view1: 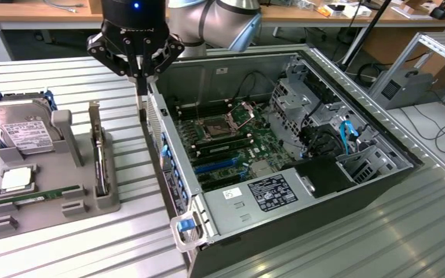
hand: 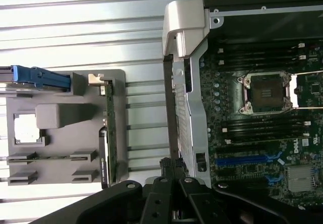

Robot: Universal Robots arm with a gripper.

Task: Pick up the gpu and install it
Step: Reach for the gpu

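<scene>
The gpu (view1: 97, 152) is a thin dark card with a silver bracket, standing on edge in a slot of the grey holder tray (view1: 44, 214). In the wrist view the gpu (hand: 108, 128) sits at the tray's (hand: 60, 176) edge nearest the computer. My gripper (view1: 141, 109) hangs over the slatted table between the tray and the open computer case (view1: 207, 214), its fingers pointing down. The fingertips (hand: 171, 166) are pressed together with nothing between them. A gap of bare table separates them from the gpu.
The tray also holds a hard drive (view1: 21, 130), a processor (view1: 15, 179) and a green memory stick (view1: 48, 196). Inside the case lies the motherboard (view1: 230, 139) with blue slots (hand: 247, 159). The case's rear wall (hand: 186, 82) rises close beside my fingers. Desks and cables stand behind.
</scene>
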